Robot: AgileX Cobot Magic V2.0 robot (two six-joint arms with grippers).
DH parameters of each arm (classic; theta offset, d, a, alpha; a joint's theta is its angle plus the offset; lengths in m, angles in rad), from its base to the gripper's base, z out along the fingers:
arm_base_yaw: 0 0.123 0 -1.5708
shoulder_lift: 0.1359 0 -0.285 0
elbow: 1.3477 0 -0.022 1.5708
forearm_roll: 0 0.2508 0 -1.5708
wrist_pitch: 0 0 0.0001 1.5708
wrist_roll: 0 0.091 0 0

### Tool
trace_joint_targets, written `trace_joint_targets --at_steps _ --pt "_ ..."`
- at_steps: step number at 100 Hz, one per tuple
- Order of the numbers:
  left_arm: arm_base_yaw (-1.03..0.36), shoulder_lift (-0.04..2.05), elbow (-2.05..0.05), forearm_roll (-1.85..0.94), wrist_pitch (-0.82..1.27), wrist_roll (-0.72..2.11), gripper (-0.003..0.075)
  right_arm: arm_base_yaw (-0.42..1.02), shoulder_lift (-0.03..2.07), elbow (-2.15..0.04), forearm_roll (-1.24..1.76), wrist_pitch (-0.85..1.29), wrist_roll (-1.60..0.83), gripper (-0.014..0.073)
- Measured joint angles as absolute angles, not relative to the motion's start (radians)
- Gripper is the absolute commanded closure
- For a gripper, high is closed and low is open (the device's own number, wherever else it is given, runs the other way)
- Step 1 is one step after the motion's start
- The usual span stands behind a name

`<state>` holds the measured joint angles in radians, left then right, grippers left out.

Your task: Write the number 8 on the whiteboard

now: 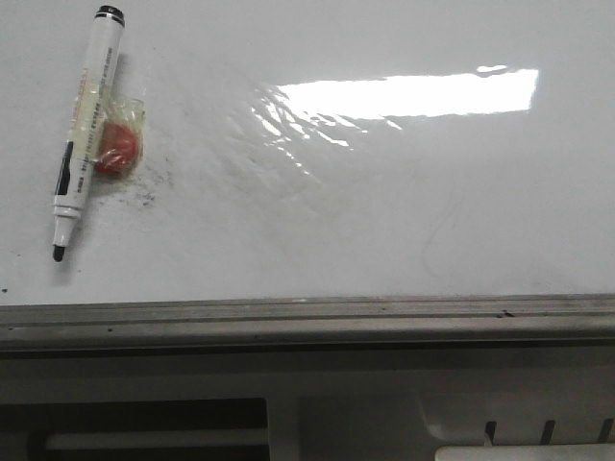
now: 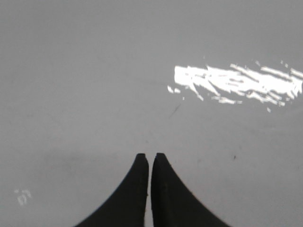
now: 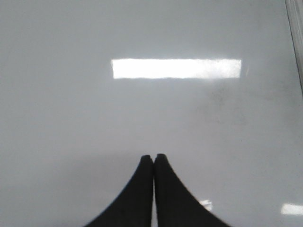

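Note:
The glossy whiteboard (image 1: pixel 404 211) fills the front view, with glare and faint erased smears. No number 8 shows on it. A white marker (image 1: pixel 85 130) with a black cap end and bare black tip lies at the board's left, beside a red lump in clear wrap (image 1: pixel 120 146). Neither gripper shows in the front view. My left gripper (image 2: pixel 150 156) is shut and empty over bare board (image 2: pixel 94 71). My right gripper (image 3: pixel 153 156) is shut and empty over bare board (image 3: pixel 71 118).
A grey metal edge rail (image 1: pixel 307 317) runs along the board's near edge, with a grey slotted panel (image 1: pixel 384 413) below it. A rail strip (image 3: pixel 296 38) shows at the edge of the right wrist view. Small dark specks (image 1: pixel 146 200) lie near the marker.

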<state>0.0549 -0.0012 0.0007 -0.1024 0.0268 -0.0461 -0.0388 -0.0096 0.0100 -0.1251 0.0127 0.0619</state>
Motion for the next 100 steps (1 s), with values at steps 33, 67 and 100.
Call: trace_joint_targets --at_steps 33,67,100 --pt "0.055 -0.001 -0.053 -0.035 0.052 -0.046 0.0741 -0.039 0.001 -0.104 -0.023 0.163 0.064 0.0657" --pt "0.055 0.121 -0.217 0.000 0.163 -0.046 0.0740 -0.039 0.225 -0.272 -0.021 0.365 0.064 0.0657" --pt "0.049 0.239 -0.217 -0.047 0.163 -0.046 0.0300 -0.032 0.257 -0.272 -0.021 0.390 0.064 0.0657"
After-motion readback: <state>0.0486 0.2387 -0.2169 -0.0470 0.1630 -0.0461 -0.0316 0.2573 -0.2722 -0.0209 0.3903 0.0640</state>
